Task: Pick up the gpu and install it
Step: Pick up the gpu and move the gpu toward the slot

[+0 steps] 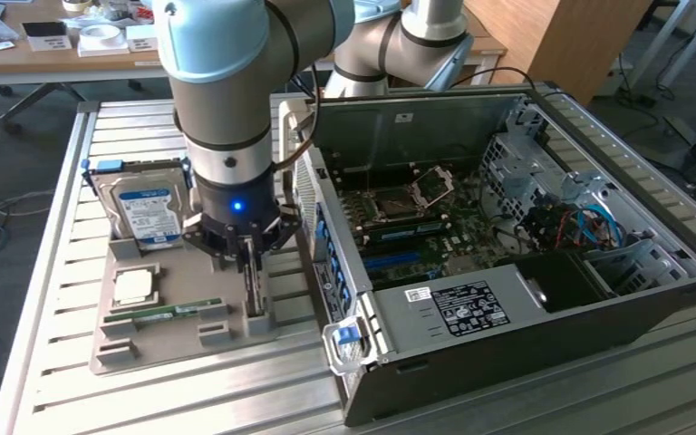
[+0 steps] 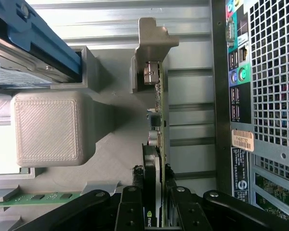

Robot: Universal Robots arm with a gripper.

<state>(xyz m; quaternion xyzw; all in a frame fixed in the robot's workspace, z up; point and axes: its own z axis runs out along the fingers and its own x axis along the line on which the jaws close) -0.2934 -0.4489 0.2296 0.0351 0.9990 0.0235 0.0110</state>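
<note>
The gpu (image 1: 253, 292) stands on edge in a slot of the grey holder tray (image 1: 155, 352), beside the open computer case (image 1: 529, 299). In the wrist view I look along the gpu (image 2: 156, 139): a thin green board with a black block on one face, its far end seated in a grey post. My gripper (image 1: 246, 258) is lowered straight over the card. The black fingers (image 2: 130, 204) press against both faces of the card, so the gripper (image 2: 153, 195) is shut on it. The card still sits in the holder.
A hard drive with a blue-white label (image 1: 149, 213) leans at the tray's far end, with a CPU (image 1: 137, 285) and a RAM stick (image 1: 167, 313) lying nearer. The case's rear port panel (image 2: 241, 96) is close beside the card. The motherboard (image 1: 409, 217) lies exposed inside.
</note>
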